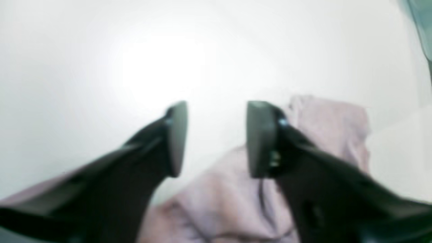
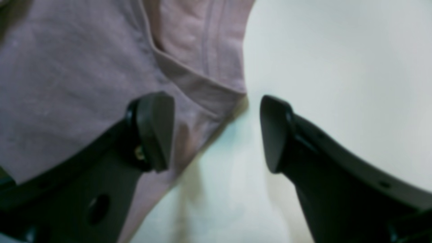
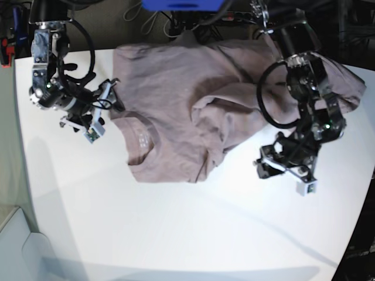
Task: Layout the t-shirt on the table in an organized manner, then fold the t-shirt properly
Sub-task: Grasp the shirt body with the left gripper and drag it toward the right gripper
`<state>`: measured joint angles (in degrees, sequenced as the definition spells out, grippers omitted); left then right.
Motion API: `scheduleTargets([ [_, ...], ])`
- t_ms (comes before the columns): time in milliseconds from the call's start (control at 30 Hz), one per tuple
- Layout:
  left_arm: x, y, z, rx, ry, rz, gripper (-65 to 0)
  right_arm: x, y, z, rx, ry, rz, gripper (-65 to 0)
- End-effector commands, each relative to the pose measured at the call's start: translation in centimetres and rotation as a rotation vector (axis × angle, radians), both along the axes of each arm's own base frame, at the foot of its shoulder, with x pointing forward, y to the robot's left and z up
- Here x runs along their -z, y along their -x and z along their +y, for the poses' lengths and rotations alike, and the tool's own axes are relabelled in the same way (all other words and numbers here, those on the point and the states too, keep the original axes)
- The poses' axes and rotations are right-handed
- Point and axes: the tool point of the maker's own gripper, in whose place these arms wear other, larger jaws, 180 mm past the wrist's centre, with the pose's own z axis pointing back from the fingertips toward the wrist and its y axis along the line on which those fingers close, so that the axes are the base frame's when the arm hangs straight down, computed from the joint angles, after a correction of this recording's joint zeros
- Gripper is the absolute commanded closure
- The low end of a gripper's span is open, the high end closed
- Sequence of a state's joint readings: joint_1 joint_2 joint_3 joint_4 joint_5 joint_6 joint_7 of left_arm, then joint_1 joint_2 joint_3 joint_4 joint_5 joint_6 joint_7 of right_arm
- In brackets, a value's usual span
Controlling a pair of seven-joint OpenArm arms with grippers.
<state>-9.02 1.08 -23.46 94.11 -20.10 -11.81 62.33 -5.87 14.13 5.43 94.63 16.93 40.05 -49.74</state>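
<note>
The t-shirt [image 3: 193,111], dusty mauve and plain, lies rumpled across the far half of the white table [image 3: 176,228], and we take the scene from the near edge outward. Closest to us in the base view is bare tabletop, crossed by faint shadows of the arms. Beyond it the shirt's lower edge sits on the table, its collar [image 3: 140,137] turned toward the right-arm side and a thick fold of cloth bunched over the middle. Our left gripper [image 3: 266,167], on the base view's right, hangs just off the shirt's near corner; in its wrist view the two dark fingers [image 1: 177,138] stand clearly apart with white table and some mauve cloth showing between them, wrinkled mauve cloth [image 1: 236,199] lying below and behind them and nothing clamped. Our right gripper [image 3: 112,98], on the base view's left, sits at the shirt's edge beside the neckline; its wrist view shows the jaws spread wide, one finger [image 2: 153,130] over the fabric [image 2: 67,77] near the collar band, the other [image 2: 275,133] over bare table [image 2: 337,67], gripping nothing that we can see. Whether the pad touches the cloth we cannot tell. Farther back, the shirt's far edge reaches the table's far rim, where cables and dark equipment [image 3: 187,12] crowd the background.
</note>
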Motion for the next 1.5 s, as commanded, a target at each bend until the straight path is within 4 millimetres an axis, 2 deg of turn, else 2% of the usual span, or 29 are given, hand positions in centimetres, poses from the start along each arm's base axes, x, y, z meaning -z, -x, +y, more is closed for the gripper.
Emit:
scheduleTargets([
  [0,-1.2,-1.4,-1.0,0.016,0.022,-0.054,-32.5,-1.2,-0.9,0.0,0.0,-0.016,-0.044,-40.3],
  [200,1.5,-2.4,-6.0,0.095,0.074,-0.033,-32.7,-1.1,-1.0,0.0,0.001,-0.017,-0.046,-40.4],
  [367,2.9,-3.2,-8.4,0.107,0.137,0.006,-32.7,-1.2,-1.1,0.0,0.001,-0.018,-0.047,-40.4],
  [533,4.5,-3.5,-9.1,0.12,0.155,0.062,-32.7,-1.2,-1.1,0.0,0.001,-0.018,-0.047,-40.4],
  [600,5.6,-3.1,-9.9,0.143,0.154,0.097,-32.7,-1.2,-1.1,0.0,0.001,-0.018,-0.047,-40.4],
  [767,6.4,-2.7,-11.9,0.199,0.13,0.088,-32.1,-1.2,-1.1,-0.1,0.001,-0.014,-0.047,-40.4],
  [833,6.7,-2.5,-12.7,0.224,0.123,0.093,-25.6,-1.3,-1.2,-0.1,0.001,-0.015,-0.05,-40.4],
  [900,6.7,-2.4,-13.0,0.234,0.119,0.095,-12.8,-1.3,-1.2,-0.1,0.001,-0.015,-0.05,-40.4],
  [967,6.3,-2.6,-13.2,0.233,0.123,0.084,0.0,-1.3,-1.2,-0.1,0.001,-0.015,-0.05,-40.4],
  [1033,6.1,-2.8,-13.0,0.232,0.12,0.079,-0.9,-1.3,-1.2,-0.2,0.001,-0.014,-0.05,-40.4],
  [1100,4.8,-3.8,-12.5,0.217,0.117,0.042,-0.4,-1.3,-1.2,-0.2,0.001,-0.012,-0.05,-40.4],
  [1300,-1.3,-7.0,-10.1,0.149,0.116,-0.127,0.0,-1.3,-1.2,-0.1,0.001,-0.014,-0.05,-40.4],
  [1467,-7.0,-8.8,-10.0,0.154,0.098,-0.273,0.0,-1.2,-1.1,0.0,0.001,-0.018,-0.049,-40.3],
])
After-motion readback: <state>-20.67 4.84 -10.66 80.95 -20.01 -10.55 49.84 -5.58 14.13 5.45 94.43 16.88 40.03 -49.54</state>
